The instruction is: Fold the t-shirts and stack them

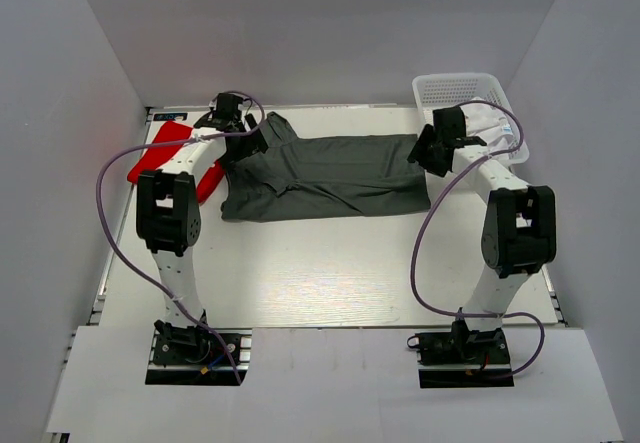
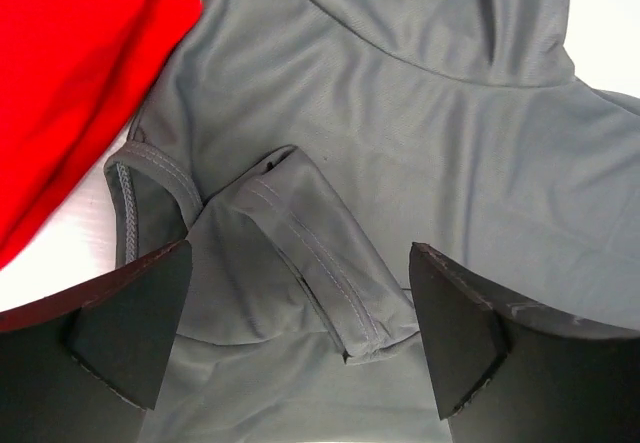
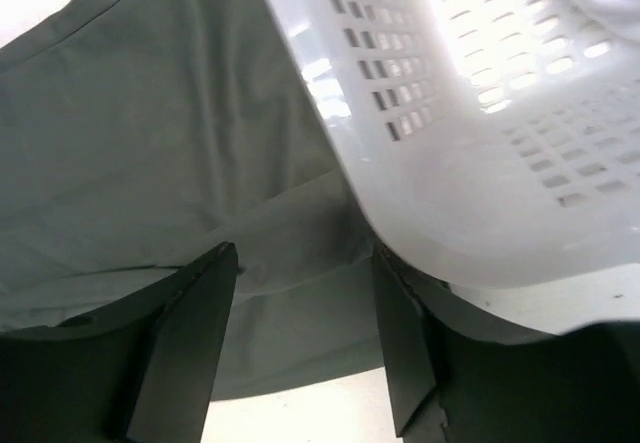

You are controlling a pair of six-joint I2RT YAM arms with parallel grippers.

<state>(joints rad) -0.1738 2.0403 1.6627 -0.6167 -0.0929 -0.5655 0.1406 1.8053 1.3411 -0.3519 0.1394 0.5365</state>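
Observation:
The dark grey t-shirt (image 1: 330, 173) lies spread across the table's far half, partly folded lengthwise. My left gripper (image 1: 243, 143) is open over its left end, above a folded sleeve (image 2: 320, 253) and the collar; nothing is between the jaws (image 2: 300, 333). The red t-shirt (image 1: 160, 158) lies folded at the far left, next to the grey one (image 2: 70, 73). My right gripper (image 1: 428, 151) is open over the grey shirt's right edge (image 3: 300, 293), its right finger close to the basket. White cloth (image 1: 490, 128) lies in the basket.
A white plastic mesh basket (image 1: 440, 91) stands at the far right corner, close beside my right gripper (image 3: 420, 163). White walls enclose the table on three sides. Purple cables loop from both arms.

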